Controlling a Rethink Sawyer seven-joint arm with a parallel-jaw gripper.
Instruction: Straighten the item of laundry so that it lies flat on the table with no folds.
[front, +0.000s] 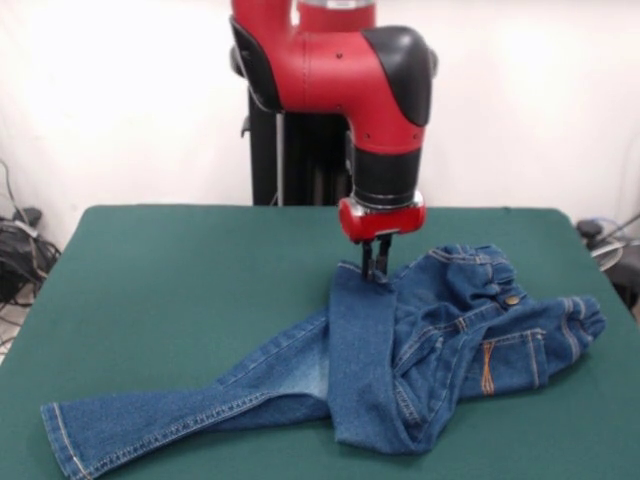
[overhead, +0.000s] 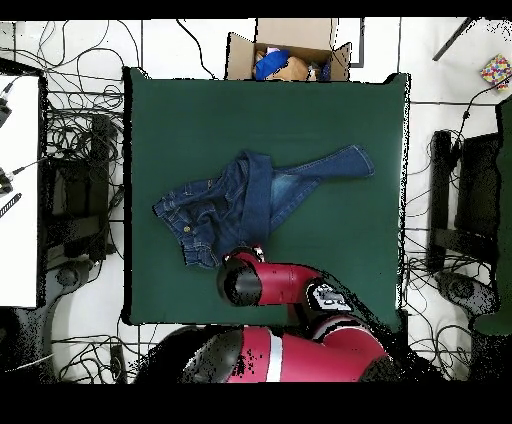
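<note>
Gripper (front: 378, 268) fingers together, pinching hem of folded-over leg; jeans (front: 420, 340) directly beneath, folded leg running from gripper toward camera.

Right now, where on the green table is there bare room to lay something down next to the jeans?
The dark green felt table is bare across the whole stretch beside the extended leg of the crumpled blue denim jeans, front view left. It is crowded where the red arm's gripper meets the folded leg.

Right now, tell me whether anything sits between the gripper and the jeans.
Nothing visible does. The gripper is down at the far edge of the jeans, on the folded-over leg; bare table surrounds them.
</note>
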